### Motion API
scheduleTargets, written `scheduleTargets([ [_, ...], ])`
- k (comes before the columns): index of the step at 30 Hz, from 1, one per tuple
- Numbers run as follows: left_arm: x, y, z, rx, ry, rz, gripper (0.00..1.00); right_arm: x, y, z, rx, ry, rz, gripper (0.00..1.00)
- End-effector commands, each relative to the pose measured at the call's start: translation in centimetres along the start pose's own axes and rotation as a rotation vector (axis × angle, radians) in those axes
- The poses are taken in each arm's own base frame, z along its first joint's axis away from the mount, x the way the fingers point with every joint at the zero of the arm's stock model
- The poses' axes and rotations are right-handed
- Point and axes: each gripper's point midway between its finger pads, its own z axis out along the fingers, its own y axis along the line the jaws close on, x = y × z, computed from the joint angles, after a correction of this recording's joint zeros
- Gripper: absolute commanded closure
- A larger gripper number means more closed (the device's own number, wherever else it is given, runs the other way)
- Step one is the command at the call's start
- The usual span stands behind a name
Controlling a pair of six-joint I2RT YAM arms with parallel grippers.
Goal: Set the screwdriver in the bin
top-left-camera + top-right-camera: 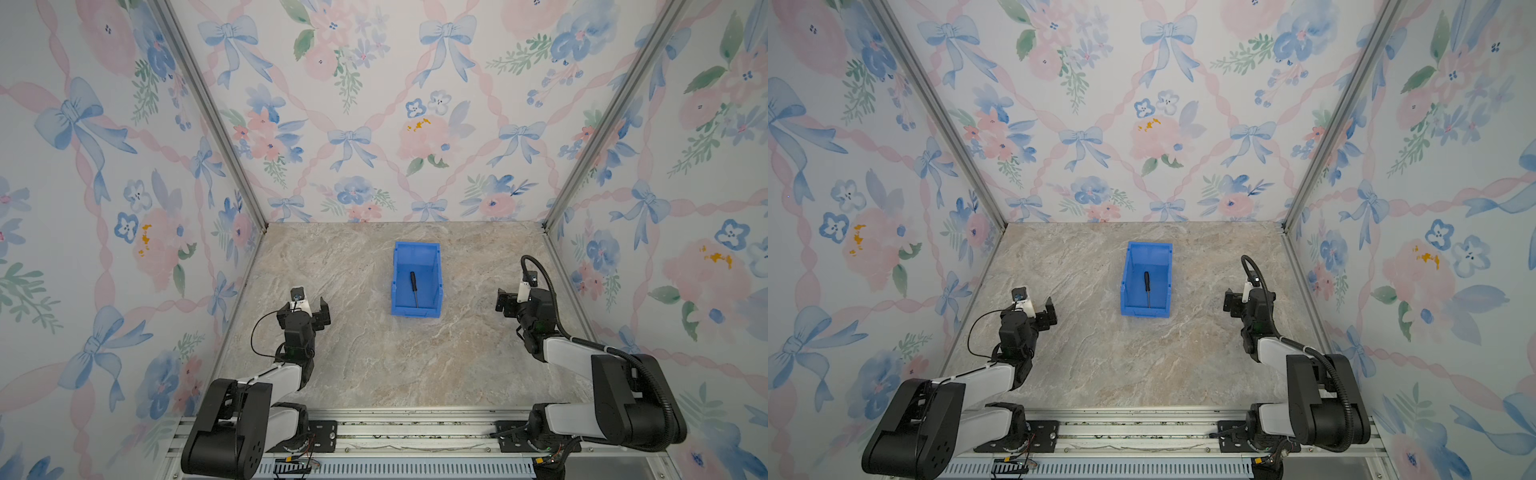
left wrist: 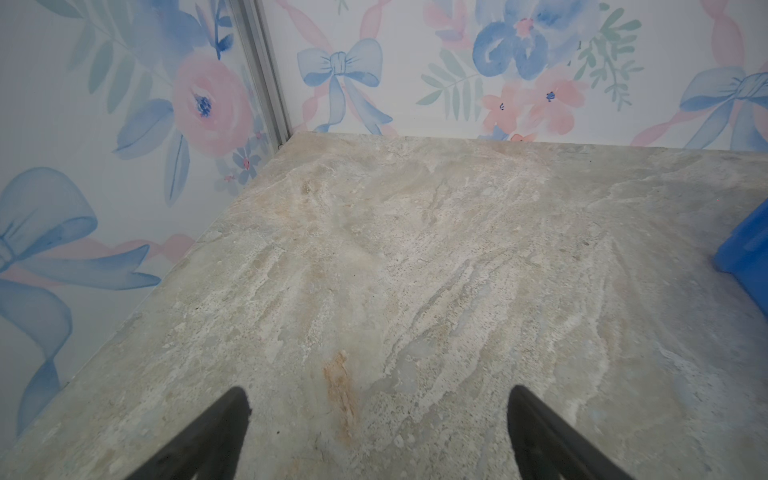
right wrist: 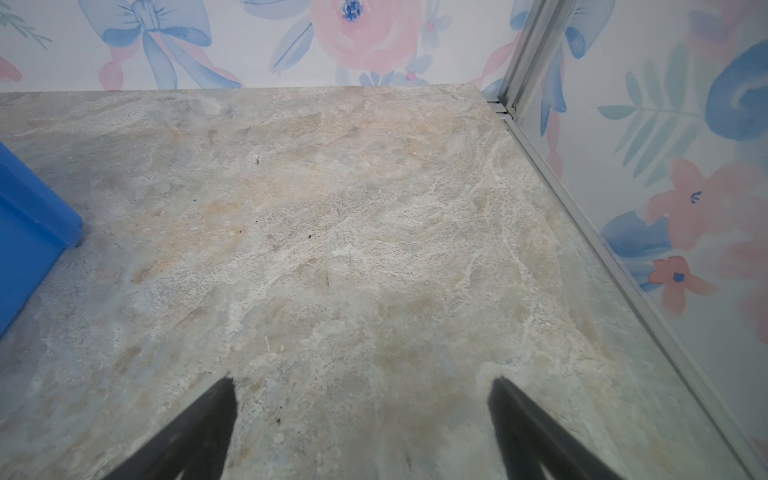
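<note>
You have the slim black-handled, silver-shafted screwdriver (image 1: 414, 289) lying inside the bright blue rectangular plastic bin (image 1: 417, 248) on the beige marbled tabletop (image 1: 374, 365), with floral bow-patterned walls (image 1: 353, 124) around it, and the left gripper (image 2: 376, 401) and right gripper (image 3: 361, 384) both spread apart.

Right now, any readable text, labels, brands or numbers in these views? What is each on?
None readable.
The bin shows only plain blue plastic, and the screwdriver lying inside it has a bare black handle.
The wallpaper carries flowers and bows, no words.
Any marking on the arms or the front rail is too small to tell.
</note>
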Motion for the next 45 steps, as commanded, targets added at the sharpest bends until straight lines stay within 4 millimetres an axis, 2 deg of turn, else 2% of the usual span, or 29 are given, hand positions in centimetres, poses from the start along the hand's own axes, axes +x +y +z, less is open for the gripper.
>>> scheduleTargets([
  [1, -2.0, -0.1, 0.7, 0.005, -0.063, -0.006, 0.03, -1.7, 0.5, 0.4, -0.040, -0.043, -0.012, 0.03],
  [6, -2.3, -0.9, 1.5, 0.033, -0.063, 0.008, 0.02, -1.9, 1.6, 0.6, -0.099, -0.069, -0.002, 0.03],
  [11, -2.6, -1.3, 2.2, 0.052, -0.071, 0.017, 0.02, -1.0, 0.7, 1.5, -0.041, -0.093, 0.029, 0.03],
  [16, -2.7, -1.7, 3.0, 0.062, -0.068, 0.045, 0.03, -0.3, 1.4, 2.0, -0.072, -0.095, 0.014, 0.03],
  [26, -1.5, -2.2, 4.2, 0.082, -0.063, 0.065, 0.03, -0.2, 1.3, 2.0, -0.067, -0.095, 0.010, 0.03],
  [45, -1.0, -2.1, 3.6, 0.110, -0.097, 0.051, 0.02, -0.3, 1.4, 1.9, -0.014, -0.095, -0.020, 0.03],
])
